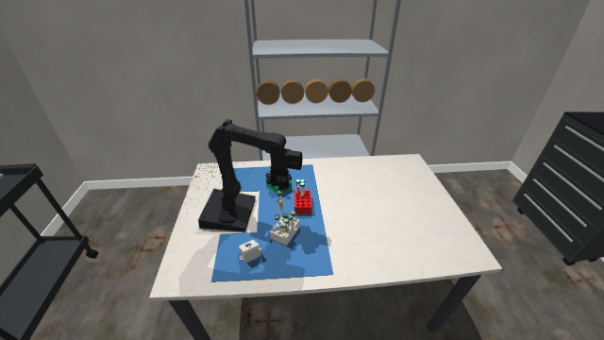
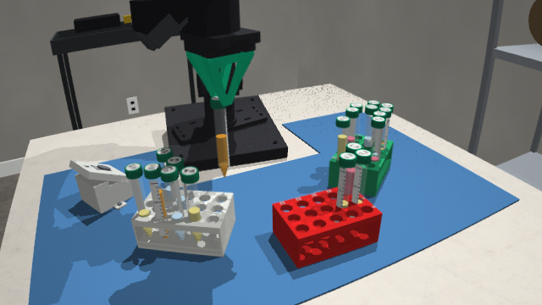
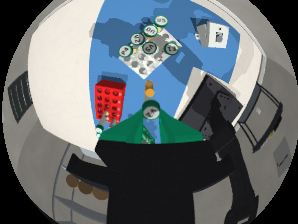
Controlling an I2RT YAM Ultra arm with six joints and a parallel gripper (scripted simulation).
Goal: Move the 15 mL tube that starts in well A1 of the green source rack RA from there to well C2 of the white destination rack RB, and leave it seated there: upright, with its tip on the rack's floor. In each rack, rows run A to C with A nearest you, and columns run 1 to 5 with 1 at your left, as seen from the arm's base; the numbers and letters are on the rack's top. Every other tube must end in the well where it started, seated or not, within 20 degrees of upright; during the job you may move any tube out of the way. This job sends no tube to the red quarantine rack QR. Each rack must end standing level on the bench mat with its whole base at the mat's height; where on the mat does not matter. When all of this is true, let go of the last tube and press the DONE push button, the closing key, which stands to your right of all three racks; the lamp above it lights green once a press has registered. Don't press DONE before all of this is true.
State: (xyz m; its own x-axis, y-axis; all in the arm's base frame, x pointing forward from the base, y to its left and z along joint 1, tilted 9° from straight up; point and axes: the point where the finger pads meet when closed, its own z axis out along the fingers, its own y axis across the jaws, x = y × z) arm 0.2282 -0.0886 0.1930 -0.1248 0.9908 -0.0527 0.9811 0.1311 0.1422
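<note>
My gripper (image 2: 218, 102) (image 1: 280, 191), with green fingers, is shut on the cap end of a 15 mL tube (image 2: 221, 148) (image 1: 281, 204) (image 3: 149, 87) with orange contents. The tube hangs upright in the air with its tip well above the blue mat (image 2: 423, 191) (image 1: 283, 264). It is between the green rack RA (image 2: 377, 174) and the white rack RB (image 2: 220, 229) (image 1: 283, 238) (image 3: 143, 66), closer to the arm's base. The white rack holds several green-capped tubes in its left wells. The green rack holds several tubes.
The red rack QR (image 2: 326, 237) (image 1: 303, 203) (image 3: 109, 99) stands between the two racks and holds a pink tube (image 2: 351, 186). The white DONE button box (image 2: 95, 191) (image 1: 249, 250) (image 3: 216, 32) stands beyond the white rack. The arm's black base (image 2: 254, 140) is close behind the tube.
</note>
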